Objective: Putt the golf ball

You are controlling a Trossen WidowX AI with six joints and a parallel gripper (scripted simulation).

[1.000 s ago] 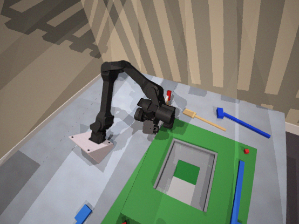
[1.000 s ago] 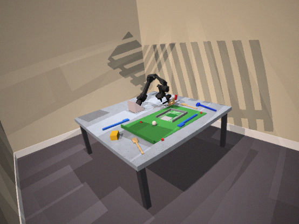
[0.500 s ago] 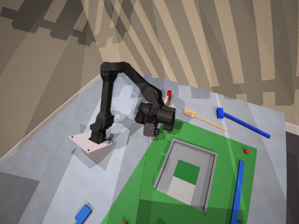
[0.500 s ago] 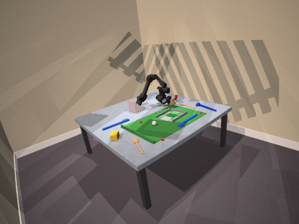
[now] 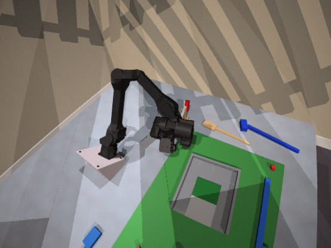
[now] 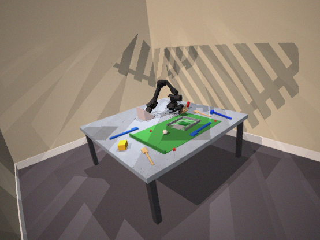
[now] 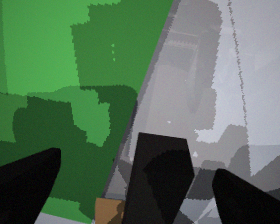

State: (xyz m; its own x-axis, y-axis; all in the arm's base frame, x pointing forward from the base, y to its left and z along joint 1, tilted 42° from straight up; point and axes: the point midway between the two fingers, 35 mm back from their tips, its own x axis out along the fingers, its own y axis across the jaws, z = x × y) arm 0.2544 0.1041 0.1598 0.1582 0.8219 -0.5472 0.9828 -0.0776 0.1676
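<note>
The putter's red head (image 5: 187, 105) (image 6: 188, 104) rises beyond a small wooden rack (image 5: 186, 114) (image 6: 185, 109). Its black handle (image 7: 160, 175) points out between my fingers in the wrist view. My gripper (image 7: 139, 168) is open, pointing down, with a finger on each side of the handle and a visible gap to both. The arm hides most of the shaft in the top view. The white golf ball (image 6: 164, 132) rests on the green mat (image 5: 143, 219) (image 6: 150, 140), in front of the grey ramp (image 5: 201, 206) (image 6: 177, 126). A dark green patch (image 5: 207, 189) lies inside the grey-walled enclosure (image 5: 238, 189).
Beyond the mat lie a wooden mallet (image 5: 210, 125) (image 6: 198, 112) and a blue one (image 5: 272, 138) (image 6: 222, 115). A blue bar (image 5: 263, 210) (image 6: 200, 129) lies on the mat. A yellow cube (image 6: 122, 145), another wooden mallet (image 6: 145, 151) and a blue club (image 6: 124, 133) lie near the table's front.
</note>
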